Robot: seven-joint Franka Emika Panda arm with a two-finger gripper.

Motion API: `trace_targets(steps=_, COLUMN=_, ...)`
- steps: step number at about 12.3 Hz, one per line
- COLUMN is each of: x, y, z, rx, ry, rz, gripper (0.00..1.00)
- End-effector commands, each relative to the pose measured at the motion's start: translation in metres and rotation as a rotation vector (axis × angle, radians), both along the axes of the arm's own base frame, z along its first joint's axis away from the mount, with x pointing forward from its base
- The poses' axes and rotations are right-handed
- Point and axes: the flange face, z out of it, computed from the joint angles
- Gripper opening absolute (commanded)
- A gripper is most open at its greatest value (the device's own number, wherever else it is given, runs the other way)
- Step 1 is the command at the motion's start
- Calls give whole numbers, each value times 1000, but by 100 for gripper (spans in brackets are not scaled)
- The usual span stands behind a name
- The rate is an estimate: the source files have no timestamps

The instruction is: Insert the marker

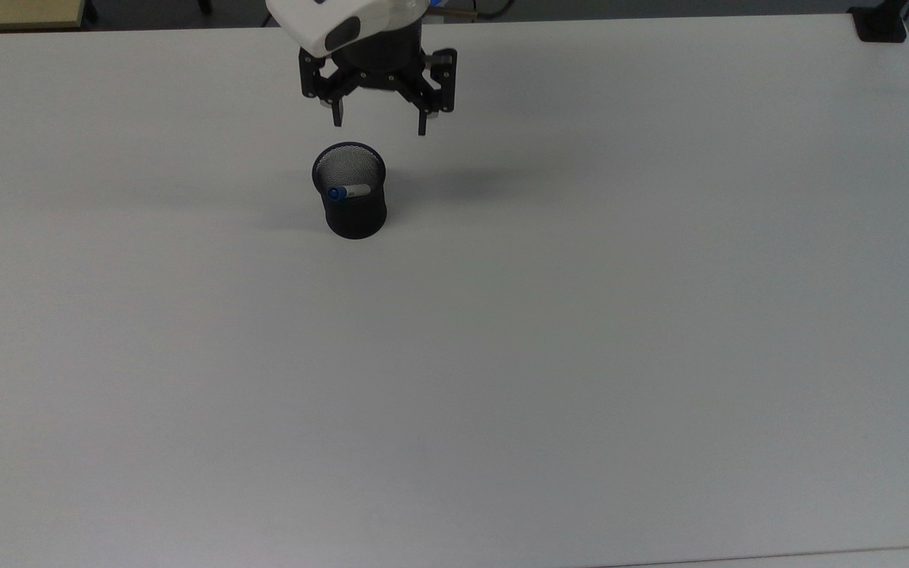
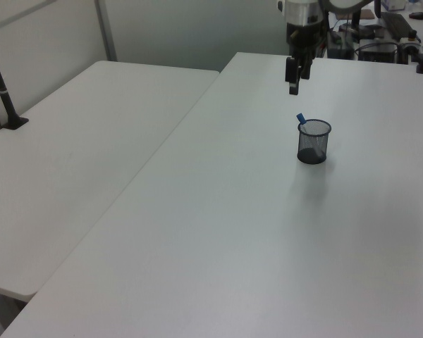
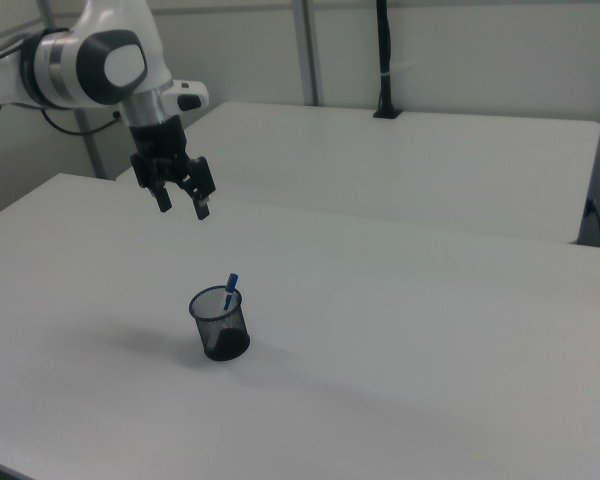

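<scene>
The white table (image 1: 581, 315) was bare apart from a black mesh cup (image 1: 353, 213); a second white table (image 3: 430, 150) sat beside it, with a black post (image 3: 383, 60) clamped at that table's far edge. The marker (image 1: 344, 191) stood inside the cup, leaning on the rim, blue cap poking out. The gripper (image 1: 379, 126) hung above the cup, apart from it, fingers (image 1: 423, 122) spread wide, holding nothing.
</scene>
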Motion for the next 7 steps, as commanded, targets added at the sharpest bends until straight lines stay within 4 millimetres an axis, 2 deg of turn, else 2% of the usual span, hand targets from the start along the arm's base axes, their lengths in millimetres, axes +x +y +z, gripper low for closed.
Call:
trace_targets(steps=1, x=-26, y=-13, z=45, rx=15, ry=-9, rz=67, gripper=100)
trace_targets(steps=3, x=-34, y=-14, z=52, rx=14, ry=1, rz=60, gripper=100)
trace_targets(steps=7, x=-36, y=-16, z=49, rx=11, ry=30, rz=55, gripper=100)
